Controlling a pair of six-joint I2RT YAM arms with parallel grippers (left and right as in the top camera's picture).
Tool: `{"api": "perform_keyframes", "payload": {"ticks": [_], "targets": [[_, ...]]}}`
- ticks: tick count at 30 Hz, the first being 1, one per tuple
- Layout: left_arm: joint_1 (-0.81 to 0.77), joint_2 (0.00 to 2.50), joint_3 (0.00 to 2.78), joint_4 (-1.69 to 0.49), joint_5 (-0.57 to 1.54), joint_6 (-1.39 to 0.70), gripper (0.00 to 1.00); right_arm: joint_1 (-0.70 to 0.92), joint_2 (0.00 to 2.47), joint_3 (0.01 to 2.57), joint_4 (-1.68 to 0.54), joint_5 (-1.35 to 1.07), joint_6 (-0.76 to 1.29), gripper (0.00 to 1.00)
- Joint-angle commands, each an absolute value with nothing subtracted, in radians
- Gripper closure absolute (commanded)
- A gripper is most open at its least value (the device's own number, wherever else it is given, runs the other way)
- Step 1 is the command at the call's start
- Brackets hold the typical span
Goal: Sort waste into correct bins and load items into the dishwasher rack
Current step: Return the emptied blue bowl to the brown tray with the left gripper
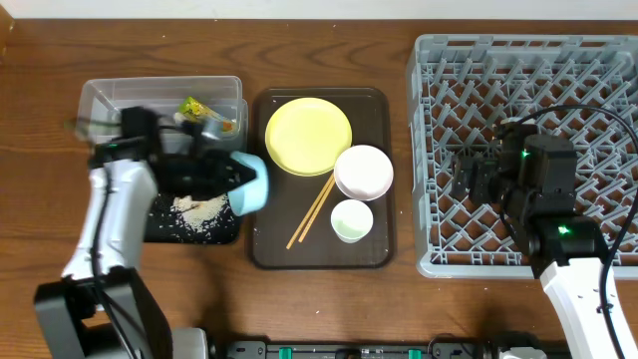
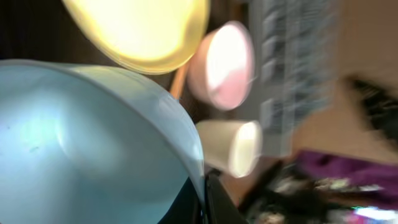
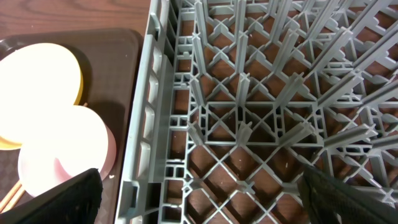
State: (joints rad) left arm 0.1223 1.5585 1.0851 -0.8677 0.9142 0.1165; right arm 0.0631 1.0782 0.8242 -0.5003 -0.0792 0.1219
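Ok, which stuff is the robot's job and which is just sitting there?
Job: snack wrapper, rice scraps, clear tub, black tray, yellow plate, white bowl, blue bowl, cup, chopsticks, grey rack.
Just there: brown tray, wooden table.

Your table (image 1: 319, 299) was a dark brown wooden top with a long, streaky grain running left to right, seen from above under bright, even light that threw only soft shadows. A pale strip (image 1: 299, 8) ran beyond its far edge; whether that was wall or floor, you could not tell. A black rail (image 1: 349, 349) with small green parts lined the near edge. In the left wrist view, a blurred purple shape (image 2: 329, 165) lay amid dark clutter off the table.
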Motion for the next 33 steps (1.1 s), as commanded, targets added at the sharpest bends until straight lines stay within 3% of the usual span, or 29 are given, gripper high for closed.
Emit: {"api": "perform_keyframes", "payload": {"ticks": [1,5,11,15,22,24,25,26,33], "targets": [[-0.015,1.554,1.090,-0.843,0.613,0.051,0.94,0.073,1.080,0.847,-0.498,-0.088,0.126,0.01],[-0.170,1.573,1.090,-0.802,0.418,-0.030,0.94,0.073,1.080,0.847,-0.498,-0.088,0.126,0.01],[-0.334,1.608,1.090,-0.717,0.345,-0.082,0.93,0.073,1.080,0.847,-0.499,-0.088,0.126,0.01],[-0.387,1.647,1.090,-0.712,0.220,-0.136,0.93,0.073,1.080,0.847,-0.503,-0.088,0.126,0.01],[-0.394,1.692,1.090,-0.716,0.216,-0.168,0.93,0.073,1.080,0.847,-0.506,-0.088,0.126,0.01],[-0.394,1.685,1.090,-0.716,0.216,-0.168,0.83,0.073,1.080,0.847,-0.505,-0.088,0.126,0.01],[-0.394,1.682,1.091,-0.716,0.216,-0.168,0.66,0.073,1.080,0.847,-0.505,-0.088,0.126,0.01],[-0.394,1.675,1.092,-0.716,0.216,-0.170,0.56,0.073,1.080,0.847,-0.506,-0.088,0.126,0.01],[-0.394,1.589,1.117,-0.712,0.312,-0.170,0.47,0.073,1.080,0.847,-0.506,-0.088,0.126,0.01]]}}
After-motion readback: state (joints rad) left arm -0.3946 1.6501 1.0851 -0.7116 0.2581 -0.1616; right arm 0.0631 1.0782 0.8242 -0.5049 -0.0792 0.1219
